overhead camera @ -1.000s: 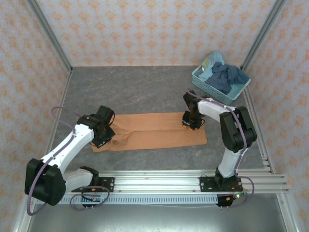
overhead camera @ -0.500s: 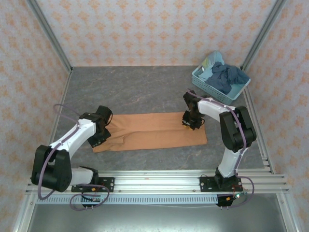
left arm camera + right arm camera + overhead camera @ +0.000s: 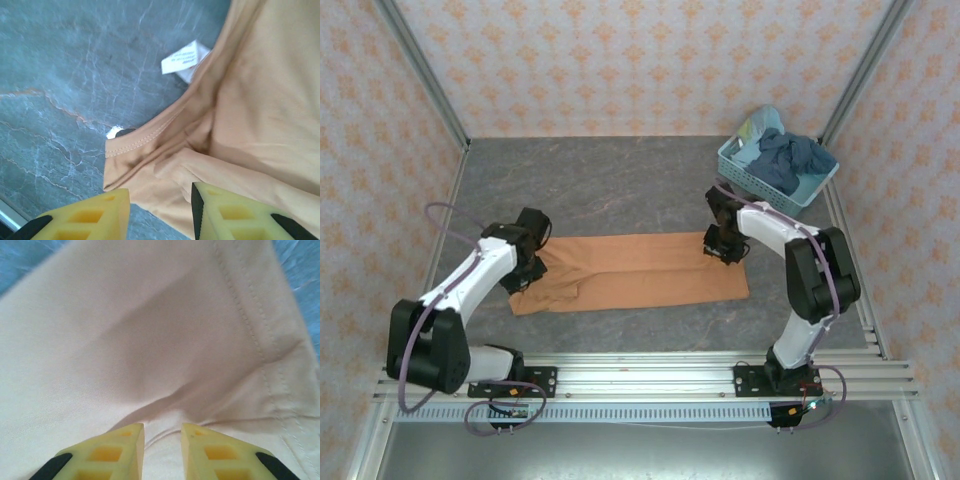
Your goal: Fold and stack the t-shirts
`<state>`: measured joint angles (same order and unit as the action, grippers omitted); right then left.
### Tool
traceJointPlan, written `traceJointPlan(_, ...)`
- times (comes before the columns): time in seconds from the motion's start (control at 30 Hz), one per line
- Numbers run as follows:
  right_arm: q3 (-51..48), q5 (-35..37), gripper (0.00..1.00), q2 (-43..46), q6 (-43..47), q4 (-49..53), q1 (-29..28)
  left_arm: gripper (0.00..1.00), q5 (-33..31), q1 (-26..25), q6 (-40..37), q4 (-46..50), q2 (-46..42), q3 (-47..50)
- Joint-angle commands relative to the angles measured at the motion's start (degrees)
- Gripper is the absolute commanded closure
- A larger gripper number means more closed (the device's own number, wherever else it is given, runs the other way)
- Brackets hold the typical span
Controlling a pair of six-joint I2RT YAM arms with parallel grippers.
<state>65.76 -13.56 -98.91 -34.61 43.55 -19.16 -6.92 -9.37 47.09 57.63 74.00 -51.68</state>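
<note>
Top external view: the orange shirt point(image 3: 640, 270) is lying on the grey table point(image 3: 600, 180) between the two arms, spread as a long flat band running left to right. It is looking as though its long sides are already folded in, since one layer is overlapping another along the middle.

The left tool point(image 3: 523, 278) is sitting at the shirt's left end and the right tool point(image 3: 723, 250) at its right end. A basket point(image 3: 735, 162) is standing at the far right corner of the table, well apart from the orange shirt, with blue shirts point(image 3: 790, 158) lying crumpled inside it.

Left wrist view: the left tool point(image 3: 159, 200) is hovering with its yellow fingers apart, nothing between them, just above a stitched edge of the shirt point(image 3: 260, 100). A white label point(image 3: 186, 60) is poking out onto the table beside that edge.

Right wrist view: the right tool point(image 3: 162, 432) is showing its fingers close together, but part open with nothing between them, and it is hovering just over the cloth near a hemmed corner.

Judging progress: the task is looking early. The orange shirt is only part folded and is wanting at least one more fold across its length. The blue shirts in the basket are waiting unfolded, and no stack is forming yet.
</note>
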Motion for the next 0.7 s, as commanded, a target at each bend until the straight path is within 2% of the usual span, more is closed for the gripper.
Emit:
traceJointPlan(0.0,-0.6,2.8,0.74,3.5,1.1,1.9,0.2,0.62,0.9,0.3,4.0,4.9,-3.2,-3.5)
traceJointPlan(0.1,-1.1,2.7,0.74,3.5,1.6,0.8,0.7,0.64,6.7,0.1,7.7,2.2,-2.8,-4.3)
traceJointPlan(0.17,-1.0,2.5,0.75,2.6,2.1,0.1,1.9,0.7,11.3,-0.2,11.2,-1.1,-1.4,-3.5)
traceJointPlan(0.33,0.7,3.3,0.77,-2.2,5.6,-0.3,5.0,0.75,16.7,-2.5,16.0,-7.0,4.2,-1.4)
traceJointPlan(0.53,4.5,6.6,0.79,-8.7,10.0,2.0,5.8,0.78,17.3,-2.9,15.6,-11.2,14.6,-1.8)
traceJointPlan(0.67,4.2,9.4,0.81,-10.6,9.7,4.8,5.8,0.8,16.2,-2.8,12.4,-11.3,23.8,-7.2)
